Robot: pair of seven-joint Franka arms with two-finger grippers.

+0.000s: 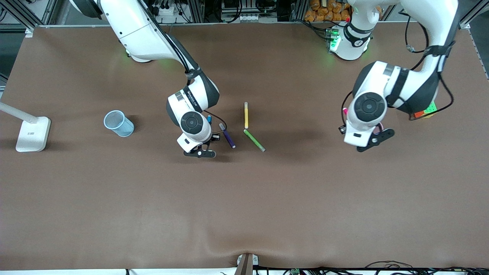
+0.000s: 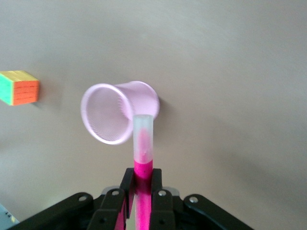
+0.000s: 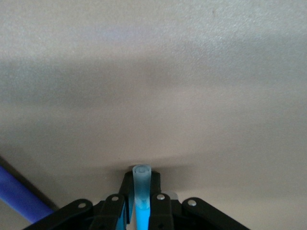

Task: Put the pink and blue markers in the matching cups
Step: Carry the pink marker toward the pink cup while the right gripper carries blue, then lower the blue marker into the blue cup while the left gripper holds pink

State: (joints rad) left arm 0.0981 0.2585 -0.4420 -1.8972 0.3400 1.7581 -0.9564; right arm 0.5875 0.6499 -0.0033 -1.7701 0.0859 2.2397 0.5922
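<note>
My left gripper [image 2: 142, 175] is shut on the pink marker [image 2: 143, 143] and holds it upright, pale end down, just above and beside the rim of the light pink cup [image 2: 120, 112]. In the front view the left gripper [image 1: 359, 137] hides that cup; only the marker's top end [image 1: 345, 111] shows. My right gripper [image 3: 142, 179] is shut on the blue marker [image 3: 142, 187], greyish end down, close over bare table. In the front view the right gripper [image 1: 195, 143] is well apart from the light blue cup [image 1: 119, 123], which stands toward the right arm's end.
A dark purple marker [image 1: 227, 135], a yellow marker [image 1: 246, 114] and a green marker [image 1: 254, 140] lie mid-table beside the right gripper. A colour cube [image 1: 426, 110] sits by the left arm and also shows in the left wrist view [image 2: 19, 87]. A white lamp base [image 1: 33, 133] stands at the right arm's end.
</note>
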